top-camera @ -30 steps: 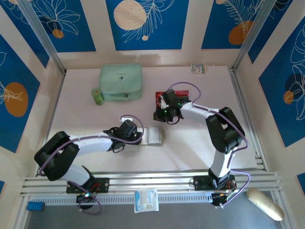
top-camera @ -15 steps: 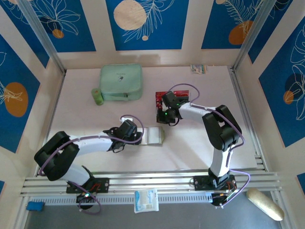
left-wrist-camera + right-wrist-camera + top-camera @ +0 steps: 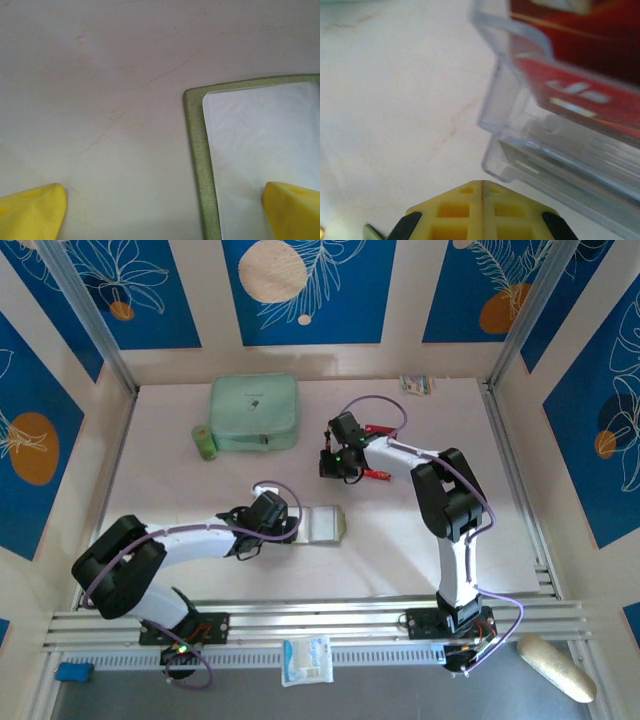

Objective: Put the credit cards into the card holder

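Left pincer [image 3: 160, 220]: spread wide, empty, yellow fingertips [image 3: 30, 212] at 8 and 4 o'clock of the wrist view. Hangs low above the pale bench [image 3: 100, 75]. At 3 o'clock from there, the small olive-green fold-over card holder [image 3: 197, 165], lying open and flat with its pale silvery lining up. The 4 o'clock fingertip overlaps that lining; touching or not, cannot tell. From above, same pincer [image 3: 297, 525] just beside the card holder [image 3: 325, 523], which sits near the bench's middle.

Right pincer [image 3: 482, 200]: shut tight, yellow fingers pressed together, gripping nothing. Just ahead at 1 o'clock, a clear plastic tray [image 3: 520, 125] with a flat red credit card [image 3: 570, 95] bearing pale markings inside, another red one blurred behind it. From above, this pincer [image 3: 332, 468] at 12 o'clock from the card holder, well apart from it.

Farther out at 11 o'clock, a large mint-green zip case [image 3: 254, 412]; beside its 8 o'clock corner, a small green cylinder [image 3: 204, 442].
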